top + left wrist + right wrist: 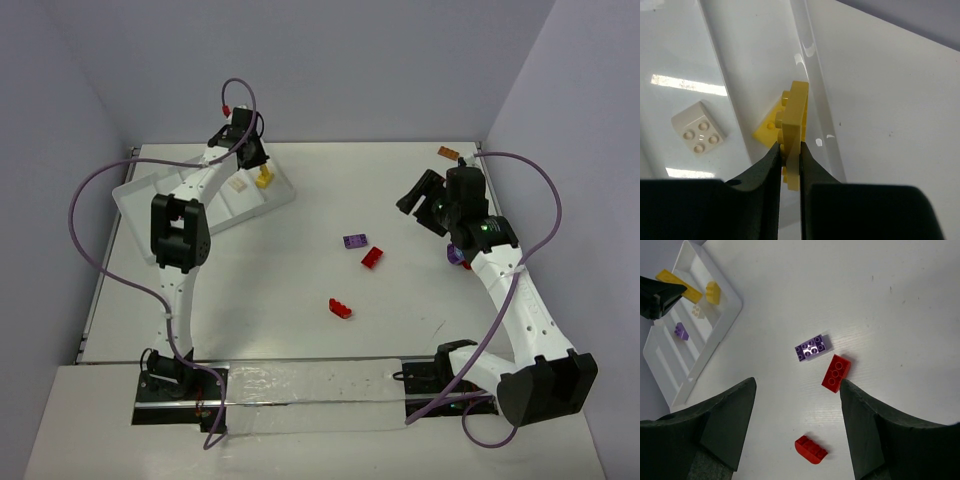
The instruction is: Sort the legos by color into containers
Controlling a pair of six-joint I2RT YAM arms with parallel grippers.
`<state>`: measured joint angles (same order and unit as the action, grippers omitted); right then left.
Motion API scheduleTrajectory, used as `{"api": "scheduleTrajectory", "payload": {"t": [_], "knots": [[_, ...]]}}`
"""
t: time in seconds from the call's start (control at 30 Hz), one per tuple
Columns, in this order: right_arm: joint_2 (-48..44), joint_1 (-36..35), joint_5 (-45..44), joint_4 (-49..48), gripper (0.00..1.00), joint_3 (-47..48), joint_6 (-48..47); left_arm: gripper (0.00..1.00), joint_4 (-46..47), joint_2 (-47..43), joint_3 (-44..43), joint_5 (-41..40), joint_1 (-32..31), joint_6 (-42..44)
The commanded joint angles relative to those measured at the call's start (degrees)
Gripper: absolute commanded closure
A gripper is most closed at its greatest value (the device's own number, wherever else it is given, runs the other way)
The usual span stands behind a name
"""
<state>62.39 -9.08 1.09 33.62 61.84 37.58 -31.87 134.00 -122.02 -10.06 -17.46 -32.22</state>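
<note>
Yellow lego [795, 107] — clenched in left claw [789, 150], just beside tray [812, 75] rim; release may, seemingly, bounce it outside. Right claw [797, 383] spread, empty.

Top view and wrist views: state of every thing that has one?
left claw: shut on long yellow lego
right claw: open, empty
long yellow lego: gripped, over tray
short yellow lego: in tray
beige lego: in tray, studs up
small purple lego: in tray
large purple lego: loose on table
studded red lego: loose on table
rounded red lego: loose on table
orange lego: loose on table
</note>
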Motion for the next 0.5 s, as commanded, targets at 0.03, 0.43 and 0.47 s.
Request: {"api": "scheduleTrajectory", "payload": {"t": [0.03,0.43,0.47], "knots": [[-1.7,0.1,-1.3,0.5,0.25,1.7,-1.3,1.00,-1.0,3.0,-3.8,0.5,0.2,1.3],[-1.7,0.1,-1.4,0.6,0.24,1.7,-0.6,0.36,-0.3,3.1,-3.3,3.5,1.0,2.2],[-1.8,0.1,-1.3,0.7,0.24,1.7,-0.5,0.32,-0.3,3.1,-3.3,3.7,1.1,2.4]]}}
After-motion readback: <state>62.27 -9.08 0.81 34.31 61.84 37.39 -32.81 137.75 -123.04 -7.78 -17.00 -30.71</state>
